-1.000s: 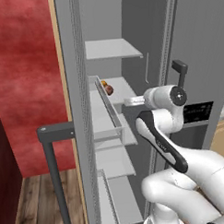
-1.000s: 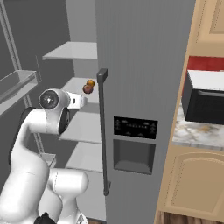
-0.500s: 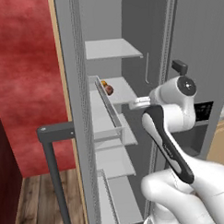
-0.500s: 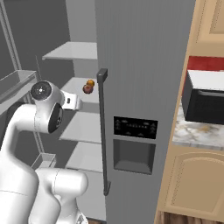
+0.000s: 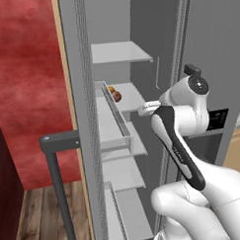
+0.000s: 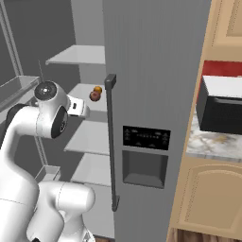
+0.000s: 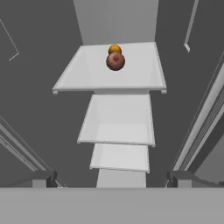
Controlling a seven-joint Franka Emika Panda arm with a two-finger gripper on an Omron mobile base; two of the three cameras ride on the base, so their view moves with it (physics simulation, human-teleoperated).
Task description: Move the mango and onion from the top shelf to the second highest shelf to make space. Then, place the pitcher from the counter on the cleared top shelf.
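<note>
Pincer stood spread wide and empty at the bottom of the hand view. Ahead, upper centre, the onion touched the mango behind it on their shelf. Best to leave both where they are and turn to the counter for the pitcher.

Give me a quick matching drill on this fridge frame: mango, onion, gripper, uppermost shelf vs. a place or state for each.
Things:
1. mango
2. onion
3. gripper
4. uppermost shelf

Place or state:
A. open, holding nothing, out in front of the shelves
B. bare, above the shelf with the fruit
C. nearer of the two balls to the hand camera, dark maroon
D. right behind the other ball, deeper in the fridge, orange-yellow

Pairs: 1-D, 2-C, 3-A, 4-B
</note>
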